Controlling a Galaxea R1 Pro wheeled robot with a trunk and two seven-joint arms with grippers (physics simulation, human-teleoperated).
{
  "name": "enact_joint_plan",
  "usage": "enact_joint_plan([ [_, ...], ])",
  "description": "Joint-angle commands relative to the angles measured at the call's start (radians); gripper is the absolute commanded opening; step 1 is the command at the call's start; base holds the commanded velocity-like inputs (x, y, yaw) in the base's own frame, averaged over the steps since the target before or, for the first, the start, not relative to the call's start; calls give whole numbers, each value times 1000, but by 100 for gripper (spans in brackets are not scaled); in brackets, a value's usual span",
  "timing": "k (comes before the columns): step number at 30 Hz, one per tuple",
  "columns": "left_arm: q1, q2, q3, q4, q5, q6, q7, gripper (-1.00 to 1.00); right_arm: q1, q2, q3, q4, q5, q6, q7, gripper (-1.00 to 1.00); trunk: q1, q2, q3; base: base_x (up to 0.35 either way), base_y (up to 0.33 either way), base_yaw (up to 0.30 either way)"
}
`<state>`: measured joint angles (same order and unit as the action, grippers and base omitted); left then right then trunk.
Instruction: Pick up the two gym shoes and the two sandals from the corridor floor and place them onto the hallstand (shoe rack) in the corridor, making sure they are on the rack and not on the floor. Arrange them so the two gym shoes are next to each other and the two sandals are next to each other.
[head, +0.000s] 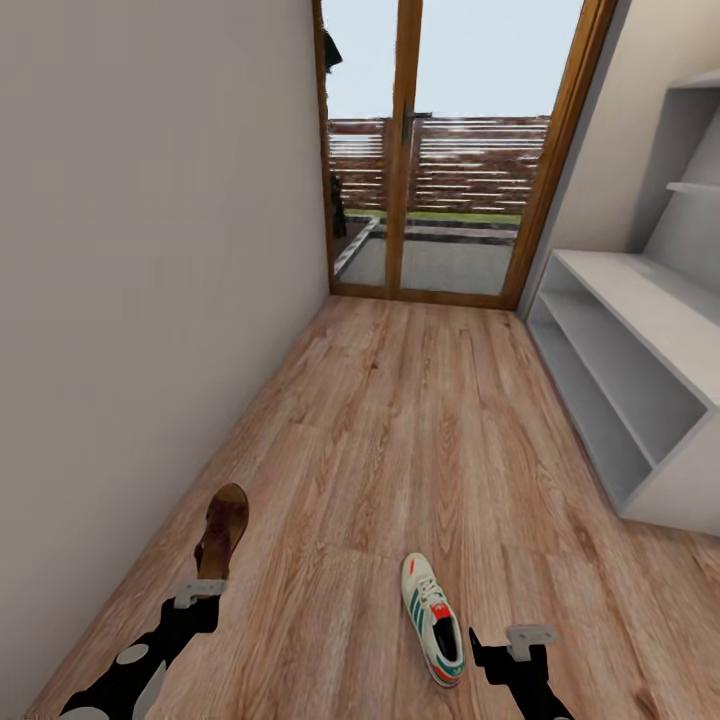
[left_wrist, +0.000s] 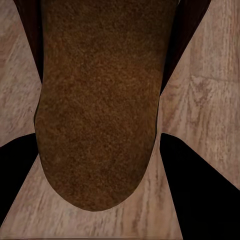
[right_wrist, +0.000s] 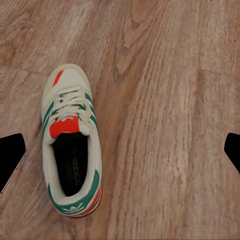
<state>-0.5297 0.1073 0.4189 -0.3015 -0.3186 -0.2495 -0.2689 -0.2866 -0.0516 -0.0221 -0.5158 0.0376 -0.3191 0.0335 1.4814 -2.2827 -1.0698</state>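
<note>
From the head view I see the whole corridor: a sandal (head: 222, 532) lying on the corridor floor (head: 400, 430) near the left wall (head: 150, 280), a gym shoe (head: 433, 619) on the planks further right, and the hallstand (head: 625, 370) well apart along the right side, by the glass door (head: 440, 150). Its shelves hold nothing that I can see.

My left wrist view gives what the head view cannot: the sandal (left_wrist: 97, 110) sits squarely between the dark fingers (left_wrist: 200, 190) of the left gripper (left_wrist: 100, 165), its brown sole end close under the camera. The fingers are spread on either side; I can't tell whether they touch it. In the head view the left gripper (head: 198, 592) hangs just at the sandal's near end.

My right wrist view shows the gym shoe (right_wrist: 71, 150) from above, laces and dark opening up, lying off toward one finger (right_wrist: 10, 160) of the right gripper (right_wrist: 120, 152), not centred. That gripper is spread wide and holds nothing. In the head view the right gripper (head: 530, 636) sits just beside the shoe's heel.
</note>
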Motion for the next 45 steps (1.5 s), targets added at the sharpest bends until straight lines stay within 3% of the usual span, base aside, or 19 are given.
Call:
enact_joint_plan([
  [1, -1, 0, 8, 1, -9, -4, -6, -100, 0, 0, -2, 0, 4, -3, 3, 100, 0, 0, -1, 1, 0, 211],
  [16, -1, 1, 5, -1, -9, -6, -7, -100, 0, 1, -2, 0, 3, -3, 3, 100, 0, 0, -6, 0, 0, 139],
  [24, -5, -1, 6, -6, -8, -7, -9, -100, 0, 1, -2, 0, 4, -3, 3, 100, 30, -56, -36, 0, 0, 2],
  [32, -78, -12, 7, -67, -6, 41, -73, -100, 0, 2, -3, 0, 4, -2, 3, 100, 61, -112, -73, 0, 0, 2],
  [33, -94, -17, 7, -84, -6, 80, -86, -100, 0, 2, -3, 0, 4, -3, 3, 100, 65, -119, -78, 0, 0, 44],
  [37, -111, -44, 5, -98, -7, 133, -99, -100, 0, 2, -2, 0, 4, -2, 3, 100, 80, -147, -97, 0, 0, 72],
  [40, -115, -61, 4, -100, -10, 146, -101, -100, 0, 3, -2, 1, 4, -2, 3, 100, 92, -168, -111, 0, 0, 94],
  [45, -113, -67, 1, -102, -10, 151, -103, -100, 0, 3, -3, 1, 4, -2, 4, 100, 111, -203, -134, 0, 0, 104],
])
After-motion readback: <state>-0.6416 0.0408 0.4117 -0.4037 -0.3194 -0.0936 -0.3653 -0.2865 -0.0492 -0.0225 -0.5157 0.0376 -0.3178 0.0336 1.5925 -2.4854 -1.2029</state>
